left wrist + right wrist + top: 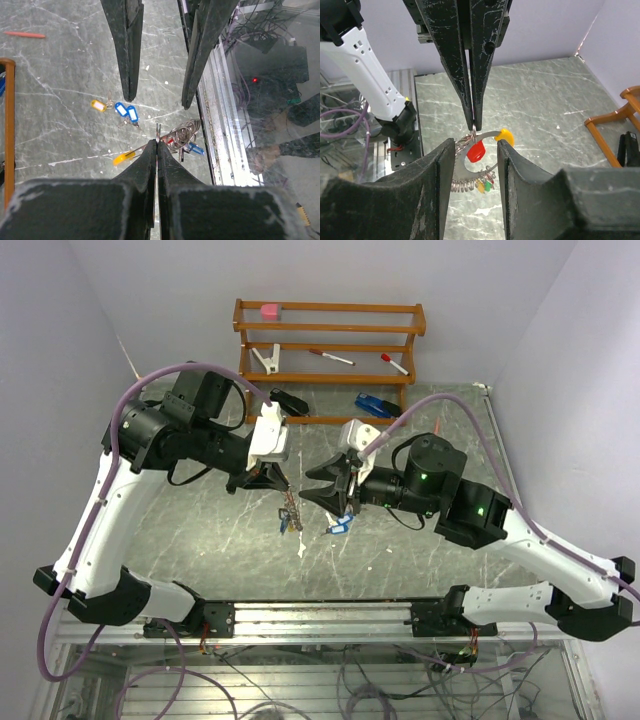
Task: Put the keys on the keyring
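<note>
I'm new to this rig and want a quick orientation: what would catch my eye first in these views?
The two grippers meet tip to tip above mid-table: the left gripper is shut on the keyring, which dangles red, yellow and green tags just in front of the open right gripper. Beneath them, loose keys with blue and yellow tags lie on the marbled table.

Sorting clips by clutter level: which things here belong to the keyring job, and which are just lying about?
Job: keyring, pinched in the left gripper; open right gripper; loose tagged keys.
Lying about: wooden rack, marker pens, blue stapler, pink block, orange pencil.
</note>
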